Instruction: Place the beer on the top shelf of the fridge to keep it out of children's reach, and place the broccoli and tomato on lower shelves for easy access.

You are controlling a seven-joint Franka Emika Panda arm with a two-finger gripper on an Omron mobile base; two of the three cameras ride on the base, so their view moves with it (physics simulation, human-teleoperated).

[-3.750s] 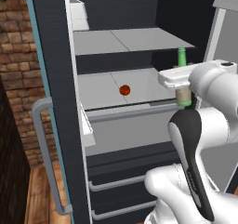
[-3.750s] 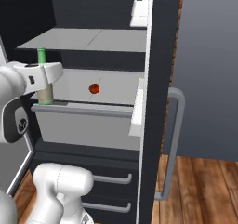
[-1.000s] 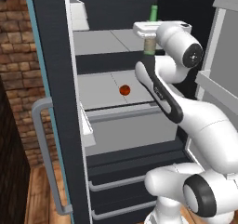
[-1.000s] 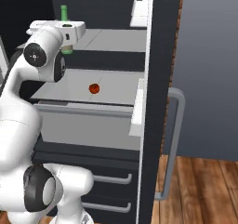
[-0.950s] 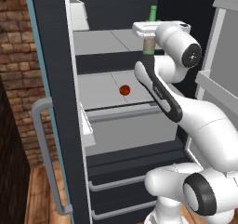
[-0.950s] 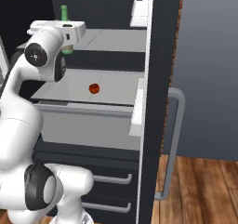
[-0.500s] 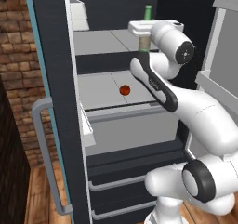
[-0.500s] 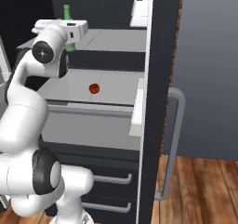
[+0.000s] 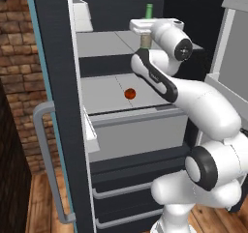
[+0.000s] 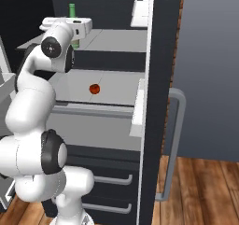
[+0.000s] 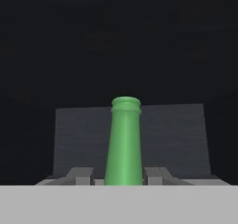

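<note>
A: Where does the beer stand?
B: Upright over the fridge's top shelf, its neck between the fingers of the gripper.

A: And the tomato?
B: On the shelf below, near the middle, well apart from the bottle.

A: What lies under that?
B: A drawer, then two lower drawers stacked beneath. The open door stands to the right.

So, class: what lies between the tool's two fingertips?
In the hand view, the slim green glass bottle's neck stands between the tool's two fingertips, apparently gripped.
</note>
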